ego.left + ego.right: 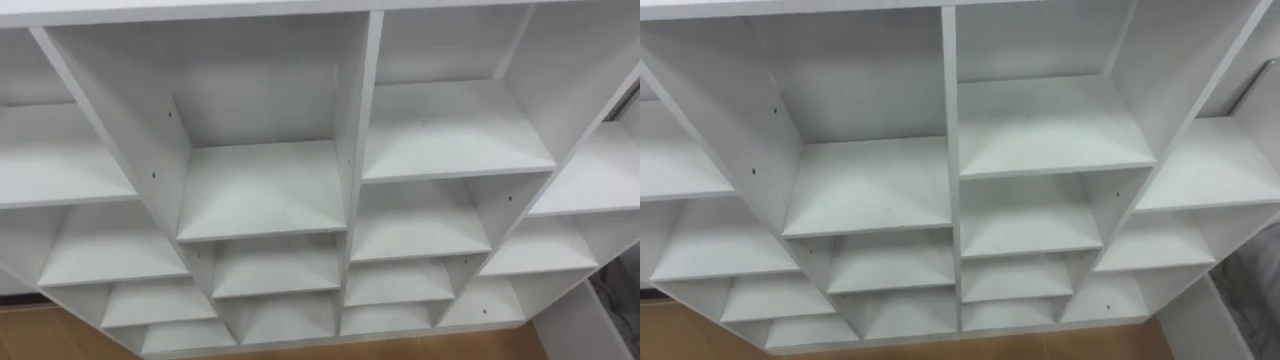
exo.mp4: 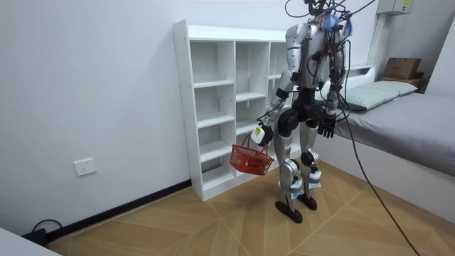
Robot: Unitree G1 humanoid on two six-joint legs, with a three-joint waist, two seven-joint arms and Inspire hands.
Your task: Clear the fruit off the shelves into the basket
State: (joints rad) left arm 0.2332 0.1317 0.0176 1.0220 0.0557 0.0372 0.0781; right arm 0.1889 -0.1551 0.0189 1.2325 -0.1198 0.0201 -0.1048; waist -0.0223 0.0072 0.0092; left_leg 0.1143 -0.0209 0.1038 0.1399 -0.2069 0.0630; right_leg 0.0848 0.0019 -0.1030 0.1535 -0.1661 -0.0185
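Here, at frame centre of the room view, left hand (image 2: 261,134) is curled round the red basket (image 2: 250,161) handle; right hand (image 2: 327,130), right of centre, hangs with fingers relaxed, before the white shelf unit (image 1: 262,190).

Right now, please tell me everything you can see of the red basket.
The red basket is small, with mesh walls that look plastic and a thin raised handle. It hangs upright from the left hand, which grips the handle, above the floor, before the lower compartments of the white shelf. Its contents I cannot tell.
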